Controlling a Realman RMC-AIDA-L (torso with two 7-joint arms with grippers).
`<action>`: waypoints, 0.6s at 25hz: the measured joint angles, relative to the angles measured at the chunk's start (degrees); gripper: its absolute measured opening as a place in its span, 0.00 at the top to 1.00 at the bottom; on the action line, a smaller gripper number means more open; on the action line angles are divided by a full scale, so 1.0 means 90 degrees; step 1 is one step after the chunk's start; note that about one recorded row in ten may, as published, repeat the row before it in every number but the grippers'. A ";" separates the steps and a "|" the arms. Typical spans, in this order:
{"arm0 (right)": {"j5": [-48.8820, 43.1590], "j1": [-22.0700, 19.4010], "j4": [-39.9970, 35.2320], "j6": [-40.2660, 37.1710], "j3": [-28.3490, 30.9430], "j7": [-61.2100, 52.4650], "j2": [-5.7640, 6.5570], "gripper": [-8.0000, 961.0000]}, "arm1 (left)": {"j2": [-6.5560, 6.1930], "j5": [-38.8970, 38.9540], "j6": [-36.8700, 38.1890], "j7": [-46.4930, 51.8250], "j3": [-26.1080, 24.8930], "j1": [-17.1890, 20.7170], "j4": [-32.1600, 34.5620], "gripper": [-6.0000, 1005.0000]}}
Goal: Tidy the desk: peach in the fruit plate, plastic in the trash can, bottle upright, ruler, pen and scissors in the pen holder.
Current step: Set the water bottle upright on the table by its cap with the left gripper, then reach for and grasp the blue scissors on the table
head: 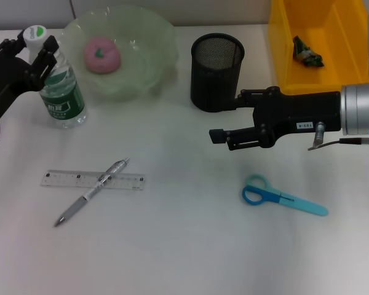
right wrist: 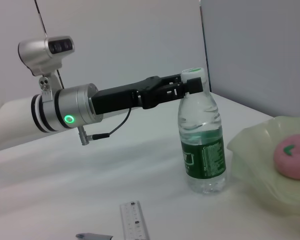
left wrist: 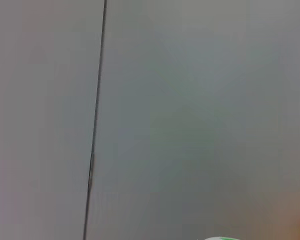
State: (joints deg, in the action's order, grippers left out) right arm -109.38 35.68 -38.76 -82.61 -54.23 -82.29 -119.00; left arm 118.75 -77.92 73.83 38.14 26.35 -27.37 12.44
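Note:
The water bottle [head: 63, 89] stands upright at the left of the desk. My left gripper [head: 34, 48] is shut on its neck just under the white cap; the right wrist view shows the gripper [right wrist: 190, 84] and the bottle [right wrist: 202, 145]. A pink peach [head: 101, 54] lies in the pale green fruit plate [head: 154, 37]. A clear ruler [head: 64, 179] lies flat with a grey pen [head: 80, 203] crossing it. Blue scissors [head: 283, 197] lie to the right. My right gripper [head: 229, 115] hovers open and empty beside the black mesh pen holder [head: 216, 64], behind the scissors. Crumpled plastic [head: 307, 52] sits in the yellow trash bin [head: 283, 61].
The bin stands at the back right corner, close behind my right arm. The pen holder sits between plate and bin. The left wrist view shows only a wall and the cap's edge [left wrist: 220, 238]. The right wrist view shows the ruler [right wrist: 135, 220] and plate [right wrist: 255, 150].

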 joint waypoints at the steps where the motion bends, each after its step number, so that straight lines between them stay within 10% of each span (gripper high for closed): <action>1: 0.0000 0.0000 0.0000 0.0000 0.0000 -0.0001 0.0000 0.16 | 0.0000 0.0000 0.0000 0.0000 0.0000 0.0000 0.0000 0.50; 15: 0.0018 0.0000 0.0009 -0.0002 0.0027 -0.0008 0.0000 0.16 | -0.0049 0.0079 0.0971 0.0818 -0.0021 0.0162 0.0206 0.34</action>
State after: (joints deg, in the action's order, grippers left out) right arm -109.22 35.68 -38.68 -82.63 -53.98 -82.36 -119.00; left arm 118.30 -77.21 82.57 45.50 26.16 -25.91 14.29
